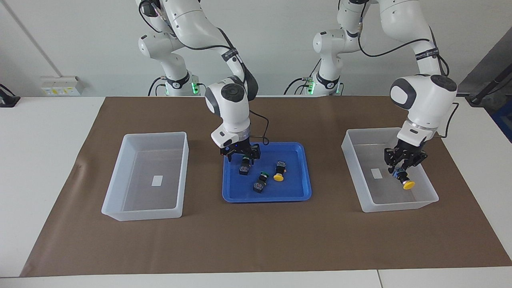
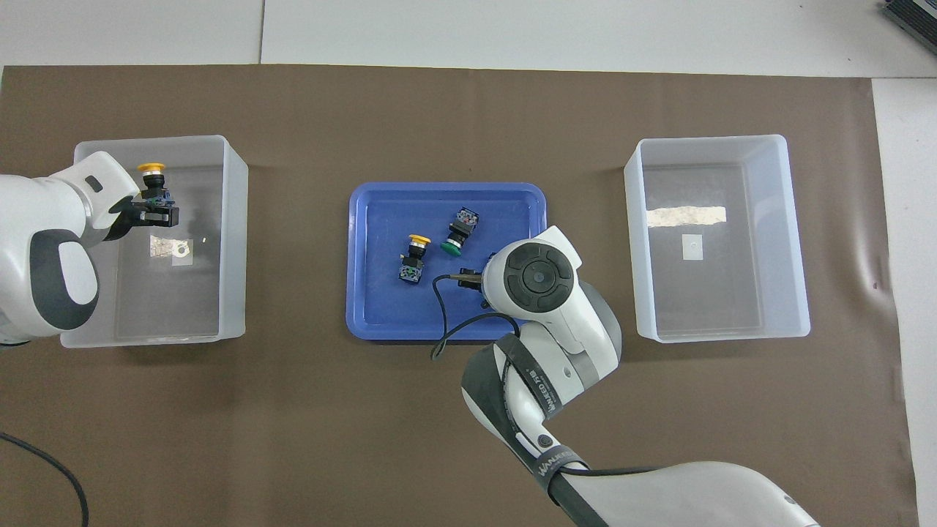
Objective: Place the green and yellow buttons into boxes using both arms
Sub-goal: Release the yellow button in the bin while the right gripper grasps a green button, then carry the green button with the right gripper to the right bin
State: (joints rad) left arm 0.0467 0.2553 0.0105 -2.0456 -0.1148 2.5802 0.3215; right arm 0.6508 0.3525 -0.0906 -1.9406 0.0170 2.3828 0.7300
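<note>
1. Left tool [image 1: 401,170] sits at the right of the facing view, down inside the box [image 1: 431,191] there, fingers clamped on a yellow button [image 1: 405,181], cap tilted toward the bottom of the frame. In the overhead view the same tool [image 2: 155,208] is at upper left.
2. Right tool [image 1: 245,157] is mid-frame, low over the blue tray [image 1: 298,193], fingers closing around a button [image 1: 244,167] whose cap we can't see; from overhead the wrist hides it.
3. Loose in the tray: one green button [image 1: 260,182] and one yellow button [image 1: 279,170], just beside each other, both lying on their sides.
4. The other box [image 1: 117,199], at the left of the facing view, holds only its white label [image 1: 157,181].
5. It's all on a brown mat [image 1: 256,240] over the white surface [image 1: 48,120].
</note>
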